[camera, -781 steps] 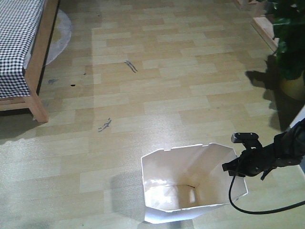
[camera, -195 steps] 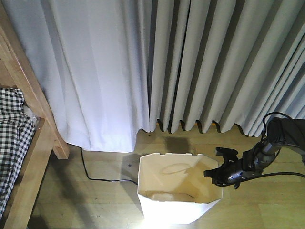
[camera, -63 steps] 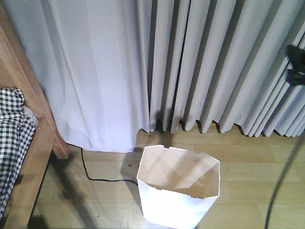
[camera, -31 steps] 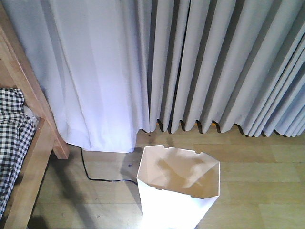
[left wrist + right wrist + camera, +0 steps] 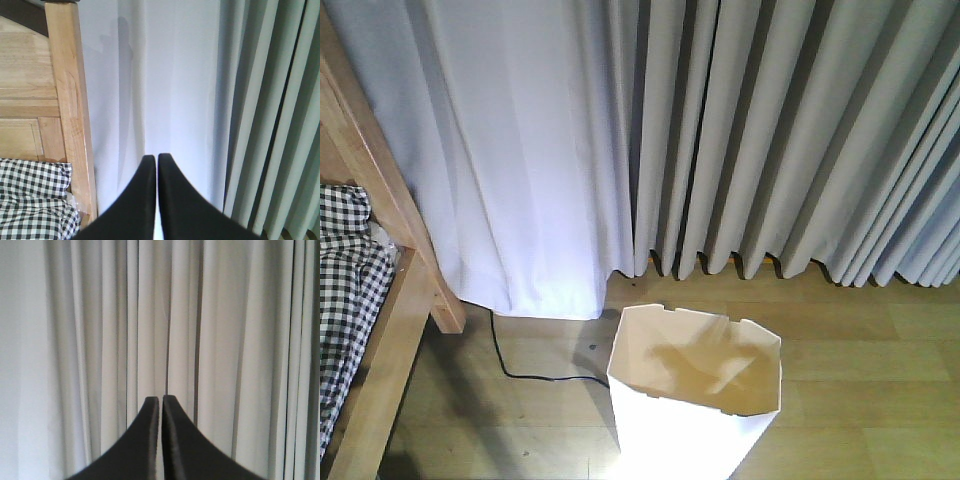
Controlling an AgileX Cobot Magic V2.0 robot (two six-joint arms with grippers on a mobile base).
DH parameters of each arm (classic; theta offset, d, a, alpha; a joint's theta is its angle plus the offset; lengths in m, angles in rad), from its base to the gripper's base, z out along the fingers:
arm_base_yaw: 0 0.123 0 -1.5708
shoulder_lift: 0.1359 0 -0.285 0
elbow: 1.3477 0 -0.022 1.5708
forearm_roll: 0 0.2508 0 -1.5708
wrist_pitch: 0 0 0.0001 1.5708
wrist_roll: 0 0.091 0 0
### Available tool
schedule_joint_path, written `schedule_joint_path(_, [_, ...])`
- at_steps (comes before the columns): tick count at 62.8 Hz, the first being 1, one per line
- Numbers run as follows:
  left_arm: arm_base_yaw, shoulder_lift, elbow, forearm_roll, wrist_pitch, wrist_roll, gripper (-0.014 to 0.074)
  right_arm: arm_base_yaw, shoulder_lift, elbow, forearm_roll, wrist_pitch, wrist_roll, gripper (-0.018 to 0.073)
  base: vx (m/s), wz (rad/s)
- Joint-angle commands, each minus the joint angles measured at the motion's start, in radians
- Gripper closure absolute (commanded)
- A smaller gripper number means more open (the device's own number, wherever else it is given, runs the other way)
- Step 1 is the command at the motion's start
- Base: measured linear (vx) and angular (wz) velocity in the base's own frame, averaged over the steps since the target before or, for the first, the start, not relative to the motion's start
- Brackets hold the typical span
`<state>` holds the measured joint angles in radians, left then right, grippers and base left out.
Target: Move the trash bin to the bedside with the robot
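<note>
The white trash bin (image 5: pixel 692 400) stands upright on the wooden floor in the front view, just right of the bed. The bed's light wooden frame (image 5: pixel 392 300) and its black-and-white checked bedding (image 5: pixel 345 290) fill the left edge. No arm shows in the front view. My left gripper (image 5: pixel 157 156) is shut and empty, held up facing the white curtain beside the bed's wooden post (image 5: pixel 70 100) and checked bedding (image 5: pixel 35 195). My right gripper (image 5: pixel 160 397) is shut and empty, facing grey curtain folds. The bin is out of both wrist views.
Floor-length curtains hang behind the bin, white (image 5: pixel 520 150) on the left and grey (image 5: pixel 800 130) on the right. A black cable (image 5: pixel 520 372) runs over the floor between the bed frame and the bin. Bare wooden floor (image 5: pixel 860 400) lies right of the bin.
The right arm, which held the bin's right rim 3 s ago, let go and rose out of the front view. The bin stands still where it was set.
</note>
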<state>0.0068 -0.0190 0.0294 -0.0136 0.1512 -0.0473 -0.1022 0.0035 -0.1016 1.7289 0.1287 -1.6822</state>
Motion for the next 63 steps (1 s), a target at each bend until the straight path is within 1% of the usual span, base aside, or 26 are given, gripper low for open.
schedule_joint_path(1, [-0.003,-0.010,0.028,-0.003,-0.078,-0.009,0.0602,-0.002,0.011,-0.026,0.028,0.009,-0.007,0.0570,0.00,0.00])
schedule_joint_path(22, [-0.003,-0.010,0.028,-0.003,-0.078,-0.009,0.0602,-0.002,0.011,-0.026,0.025,0.008,-0.007,0.0570,0.00,0.00])
schedule_joint_path(24, [-0.003,-0.010,0.028,-0.003,-0.078,-0.009,0.0602,-0.002,0.011,-0.026,0.012,0.008,-0.007,0.0570,0.00,0.00])
schedule_joint_path(26, [-0.003,-0.010,0.028,-0.003,-0.078,-0.009,0.0602,-0.002,0.011,-0.026,-0.027,0.015,-0.002,0.0570,0.00,0.00])
schedule_joint_path(28, [-0.003,-0.010,0.028,-0.003,-0.078,-0.009,0.0602,-0.002,0.011,-0.026,-0.096,0.030,0.018,0.0570,0.00,0.00])
schedule_joint_path(31, [-0.003,-0.010,0.028,-0.003,-0.078,-0.009,0.0602,-0.002,0.011,-0.027,-0.256,0.071,0.077,0.0570,0.00,0.00])
schedule_joint_path(32, [-0.003,-0.010,0.028,-0.003,-0.078,-0.009,0.0602,-0.002,0.011,-0.027,-0.328,0.092,0.111,0.0570,0.00,0.00])
schedule_joint_path(33, [-0.003,-0.010,0.028,-0.003,-0.078,-0.009,0.0602,-0.002,0.011,-0.028,-0.377,0.107,0.137,0.0570,0.00,0.00])
schedule_joint_path(34, [-0.003,-0.010,0.028,-0.003,-0.078,-0.009,0.0602,-0.002,0.011,-0.029,-0.451,0.131,0.183,0.0570,0.00,0.00])
schedule_joint_path(35, [-0.003,-0.010,0.028,-0.003,-0.078,-0.009,0.0602,-0.002,0.011,-0.030,-0.498,0.144,0.219,0.0570,0.00,0.00])
schedule_joint_path(37, [-0.003,-0.010,0.028,-0.003,-0.078,-0.009,0.0602,-0.002,0.011,-0.031,-0.623,0.160,0.352,0.0569,0.00,0.00])
schedule_joint_path(38, [-0.003,-0.010,0.028,-0.003,-0.078,-0.009,0.0602,-0.002,0.011,-0.031,-0.663,0.160,0.403,0.0569,0.00,0.00])
schedule_joint_path(39, [-0.003,-0.010,0.028,-0.003,-0.078,-0.009,0.0602,-0.002,0.011,-0.031,-0.721,0.160,0.484,0.0569,0.00,0.00])
schedule_joint_path(40, [-0.003,-0.010,0.028,-0.003,-0.078,-0.009,0.0602,-0.002,0.011,-0.030,-0.761,0.160,0.540,0.0569,0.00,0.00])
schedule_joint_path(41, [-0.003,-0.010,0.028,-0.003,-0.078,-0.009,0.0602,-0.002,0.011,-0.030,-0.821,0.159,0.624,0.0569,0.00,0.00])
schedule_joint_path(42, [-0.003,-0.010,0.028,-0.003,-0.078,-0.009,0.0602,-0.002,0.011,-0.030,-0.862,0.158,0.680,0.0569,0.00,0.00])
schedule_joint_path(44, [-0.003,-0.010,0.028,-0.003,-0.078,-0.009,0.0602,-0.002,0.011,-0.030,-0.981,0.154,0.843,0.0569,0.00,0.00])
schedule_joint_path(49, [-0.003,-0.010,0.028,-0.003,-0.078,-0.009,0.0602,-0.002,0.011,-0.029,-1.217,0.128,1.141,0.0569,0.00,0.00])
schedule_joint_path(51, [-0.003,-0.010,0.028,-0.003,-0.078,-0.009,0.0602,-0.002,0.011,-0.029,-1.284,0.112,1.217,0.0569,0.00,0.00])
schedule_joint_path(53, [-0.003,-0.010,0.028,-0.003,-0.078,-0.009,0.0602,-0.002,0.011,-0.029,-1.337,0.094,1.269,0.0569,0.00,0.00])
schedule_joint_path(55, [-0.003,-0.010,0.028,-0.003,-0.078,-0.009,0.0602,-0.002,0.011,-0.029,-1.375,0.078,1.300,0.0569,0.00,0.00])
schedule_joint_path(58, [-0.003,-0.010,0.028,-0.003,-0.078,-0.009,0.0602,-0.002,0.011,-0.026,-1.410,0.042,1.309,0.0569,0.00,0.00])
schedule_joint_path(63, [-0.003,-0.010,0.028,-0.003,-0.078,-0.009,0.0602,-0.002,0.011,0.000,-1.432,-0.054,1.307,0.0569,0.00,0.00])
